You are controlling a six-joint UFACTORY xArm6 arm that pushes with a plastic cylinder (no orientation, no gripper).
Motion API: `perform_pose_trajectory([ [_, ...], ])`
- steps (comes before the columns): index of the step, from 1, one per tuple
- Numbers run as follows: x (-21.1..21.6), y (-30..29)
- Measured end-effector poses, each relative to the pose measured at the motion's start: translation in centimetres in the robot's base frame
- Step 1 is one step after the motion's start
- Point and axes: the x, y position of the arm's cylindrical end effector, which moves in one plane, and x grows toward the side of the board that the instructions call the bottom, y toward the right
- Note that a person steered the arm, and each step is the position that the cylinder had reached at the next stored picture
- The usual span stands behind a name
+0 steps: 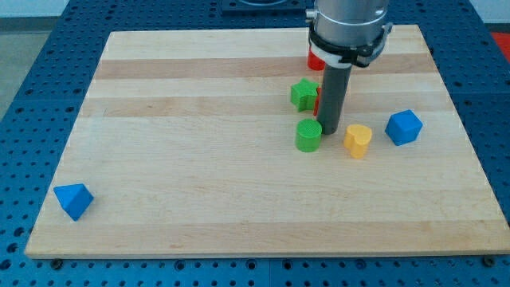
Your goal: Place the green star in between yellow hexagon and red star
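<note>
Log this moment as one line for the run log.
my tip: right of green cylinder | green star: by rod | yellow block: right | placement: not done

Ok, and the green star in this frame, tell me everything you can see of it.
The green star is a small, matte block, plastic by the look of it, lying flat on the wooden board right of centre, near the view's top. Its right edge is in full view near the dark rod; my tip sits lower, beside the green cylinder. Whether the rod touches the star cannot be told. A red block lies above it.
</note>
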Motion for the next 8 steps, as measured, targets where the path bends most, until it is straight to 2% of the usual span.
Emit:
perform_pose_trajectory([
  [1,0.7,-5.4],
  [2,-2.4,-7.9],
  [3,-6.8,-7.9],
  [4,-8.1,-7.4],
  [6,-8.0,-2.6],
  [8,-5.6,-4.1],
])
